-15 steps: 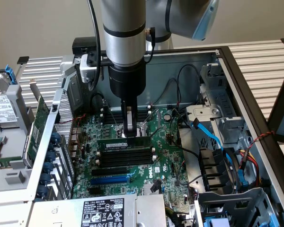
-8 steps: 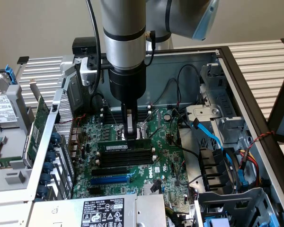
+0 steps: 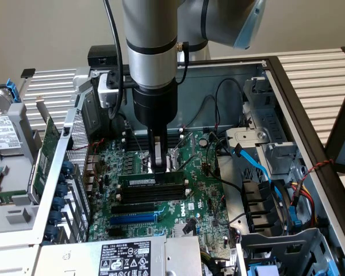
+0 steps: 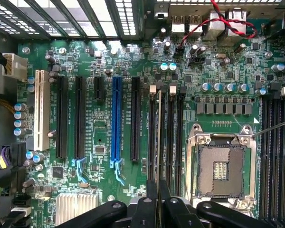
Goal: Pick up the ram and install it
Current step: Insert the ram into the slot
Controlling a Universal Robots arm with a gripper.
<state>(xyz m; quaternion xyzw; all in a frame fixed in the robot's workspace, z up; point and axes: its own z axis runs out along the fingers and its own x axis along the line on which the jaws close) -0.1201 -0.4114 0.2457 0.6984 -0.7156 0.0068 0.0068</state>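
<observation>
Green ram (image 3: pixel 152 179) sits directly under gripper (image 3: pixel 159 167) | jaws nearly shut, pinching its top edge | long axis parallel w/ black mem slots (image 3: pixel 144 202), lined up on one beside CPU socket (image 4: pixel 222 168) | seating depth: can't tell

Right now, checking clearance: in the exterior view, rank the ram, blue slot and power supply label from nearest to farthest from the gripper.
1. ram, between the jaws.
2. blue slot, nearer the camera.
3. power supply label, at the picture's bottom edge.
</observation>
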